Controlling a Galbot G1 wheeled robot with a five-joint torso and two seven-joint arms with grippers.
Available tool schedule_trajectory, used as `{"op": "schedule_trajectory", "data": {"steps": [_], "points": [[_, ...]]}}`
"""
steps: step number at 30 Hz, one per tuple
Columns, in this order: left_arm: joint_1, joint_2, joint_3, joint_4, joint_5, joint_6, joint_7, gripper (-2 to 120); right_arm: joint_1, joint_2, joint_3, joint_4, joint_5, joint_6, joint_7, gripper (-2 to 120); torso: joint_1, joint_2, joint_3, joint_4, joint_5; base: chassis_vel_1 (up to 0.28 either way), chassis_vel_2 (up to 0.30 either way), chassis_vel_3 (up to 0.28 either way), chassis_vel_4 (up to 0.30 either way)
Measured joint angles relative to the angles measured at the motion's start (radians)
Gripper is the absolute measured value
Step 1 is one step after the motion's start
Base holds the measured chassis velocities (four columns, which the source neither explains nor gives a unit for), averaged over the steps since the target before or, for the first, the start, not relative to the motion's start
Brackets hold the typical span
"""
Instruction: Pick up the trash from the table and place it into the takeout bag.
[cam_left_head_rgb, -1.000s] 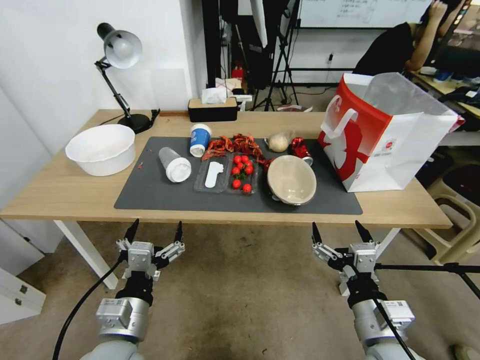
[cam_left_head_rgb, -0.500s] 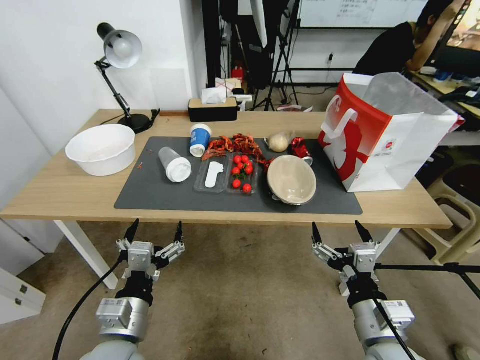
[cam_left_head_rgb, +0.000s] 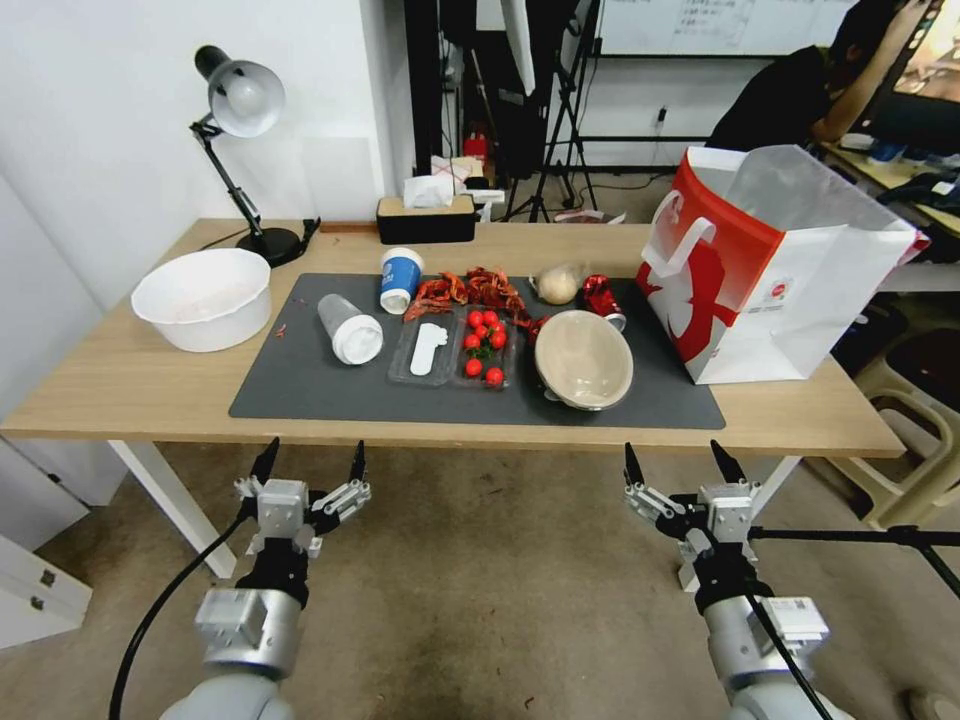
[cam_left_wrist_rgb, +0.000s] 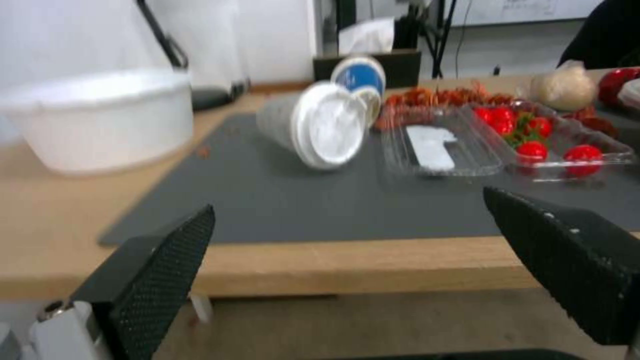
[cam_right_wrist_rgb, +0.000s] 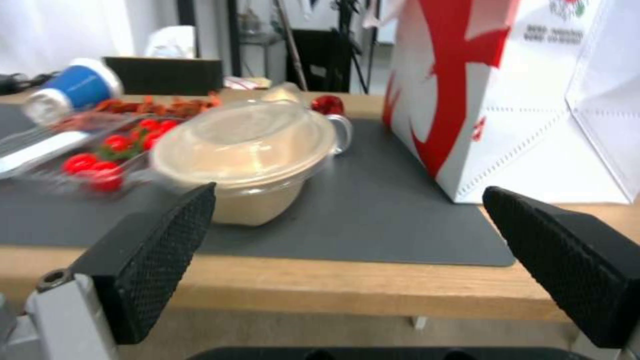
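Evidently poised to start, left gripper (cam_left_head_rgb: 310, 464) and right gripper (cam_left_head_rgb: 678, 464) hang spread-fingered before the long light-wood table (cam_left_head_rgb: 120, 385), whose trash lies untouched beside the upright red-and-white paper takeout bag (cam_left_head_rgb: 770, 290).

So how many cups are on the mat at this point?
2. The clear white-lidded cup lies on its side toward the mat's left; the blue-and-white paper cup is just behind it, beside the red scraps.
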Motion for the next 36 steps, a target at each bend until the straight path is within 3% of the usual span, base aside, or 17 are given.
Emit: {"op": "schedule_trajectory", "data": {"steps": [2, 5, 15, 18, 23, 26, 36], "points": [[-0.031, -0.022, 0.013, 0.008, -0.026, 0.057, -0.009, 100, 0.045, -0.005, 0.000, 0.003, 0.033, -0.069, 0.027, 100, 0.000, 0.000, 0.000, -0.0001, -0.0002, 0.000, 0.000, 0.000, 0.000], [-0.045, -0.032, 0.016, 0.019, -0.043, 0.062, -0.010, 100, 0.106, -0.014, -0.001, 0.007, 0.086, -0.152, 0.063, 100, 0.001, 0.000, 0.000, 0.0001, 0.0000, 0.000, 0.000, 0.000, 0.000], [-0.041, -0.037, 0.012, 0.017, -0.043, 0.015, -0.009, 100, 0.150, -0.060, -0.038, -0.025, 0.269, -0.114, 0.090, 100, 0.000, 0.000, 0.000, -0.0001, -0.0002, 0.000, 0.000, 0.000, 0.000], [-0.033, -0.041, 0.010, 0.013, -0.032, -0.009, -0.006, 100, 0.189, -0.092, -0.061, -0.074, 0.416, -0.078, 0.101, 100, 0.000, 0.000, 0.000, 0.0000, -0.0002, 0.000, 0.000, 0.000, 0.000], [-0.025, -0.047, 0.010, 0.012, -0.019, -0.024, -0.005, 100, 0.227, -0.112, -0.084, -0.112, 0.531, -0.071, 0.117, 100, 0.000, 0.000, 0.000, -0.0001, -0.0002, 0.000, 0.000, 0.000, 0.000], [-0.018, -0.053, 0.008, 0.009, -0.006, -0.034, -0.005, 100, 0.275, -0.117, -0.116, -0.144, 0.710, -0.073, 0.155, 100, 0.000, 0.000, 0.000, 0.0001, -0.0002, 0.000, 0.000, 0.000, 0.000], [-0.015, -0.051, -0.001, 0.006, -0.003, -0.042, -0.004, 100, 0.299, -0.083, -0.145, -0.162, 0.818, -0.090, 0.190, 100, 0.000, 0.000, 0.000, -0.0001, -0.0003, 0.000, 0.000, 0.000, 0.000]]}}
